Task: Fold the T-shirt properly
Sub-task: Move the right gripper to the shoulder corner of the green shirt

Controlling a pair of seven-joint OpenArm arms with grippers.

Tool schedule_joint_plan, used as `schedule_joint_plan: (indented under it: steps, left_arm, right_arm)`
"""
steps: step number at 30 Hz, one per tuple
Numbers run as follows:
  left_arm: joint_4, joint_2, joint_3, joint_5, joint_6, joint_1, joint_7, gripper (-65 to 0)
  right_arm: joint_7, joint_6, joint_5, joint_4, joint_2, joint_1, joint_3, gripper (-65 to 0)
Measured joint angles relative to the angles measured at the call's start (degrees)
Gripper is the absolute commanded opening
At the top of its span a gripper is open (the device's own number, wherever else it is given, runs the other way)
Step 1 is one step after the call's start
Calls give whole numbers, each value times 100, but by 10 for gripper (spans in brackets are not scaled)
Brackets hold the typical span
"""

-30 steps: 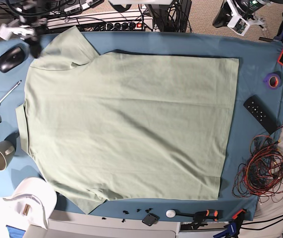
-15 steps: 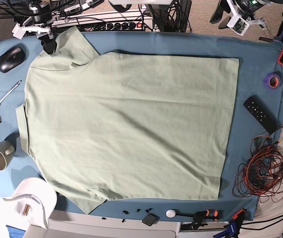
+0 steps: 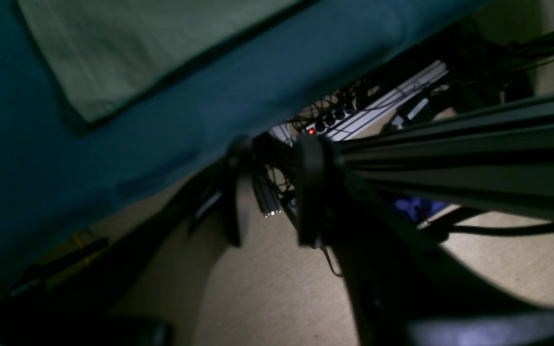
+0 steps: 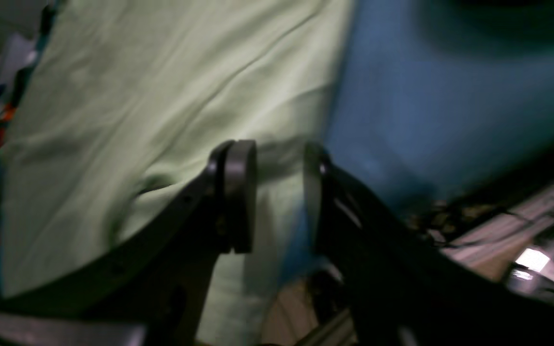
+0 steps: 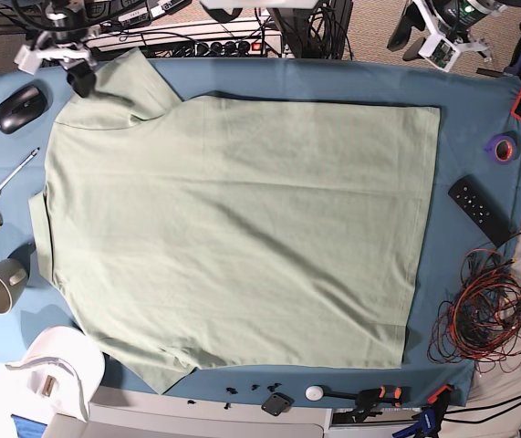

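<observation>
Base view: the T-shirt [image 5: 233, 228] lies spread flat over the blue cloth [image 5: 465, 119] on the counter, collar end toward the left, hem toward the right. One sleeve reaches the far left corner, where the right end effector [image 5: 79, 78] hangs at the sleeve's edge; it is small and blurred here, and whether it touches the fabric cannot be told. The left end effector [image 5: 424, 41] sits beyond the counter's far right edge, partly cut off by the frame. A mug [image 5: 2, 284], a mouse [image 5: 20, 106] and a remote [image 5: 480, 210] lie around the shirt.

Left wrist view: dark and soft. The left end effector [image 3: 270, 192] shows its jaws parted with nothing between them, hanging past the cloth's edge over the floor. Only a corner of the shirt shows, well apart.

Right wrist view: motion-blurred. The right end effector [image 4: 277, 192] has its jaws apart, over the sleeve's edge where green meets blue; no fabric is seen pinched between them.
</observation>
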Motion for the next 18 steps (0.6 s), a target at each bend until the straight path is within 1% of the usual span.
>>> schedule_joint_plan:
  steps: [4, 8, 11, 16, 18]
  left_arm:
    - [0, 0, 0, -2, 0, 0, 0, -484]
    - [0, -2, 0, 0, 0, 0, 0, -483]
    - [0, 0, 0, -2, 0, 0, 0, -483]
    - [0, 0, 0, -2, 0, 0, -7, -484]
    - [0, 2, 0, 0, -2, 0, -7, -483]
  right_arm:
    - [-149, -66, 151, 0, 2, -15, 369, -473]
    - [-227, -66, 199, 0, 0, 7, 334, -473]
    - [-195, -63, 243, 0, 2, 20, 98, -473]
    - [-98, -33, 286, 2, 2, 33, -540, -473]
    - [-52, 4, 212, 11, 2, 35, -754, -473]
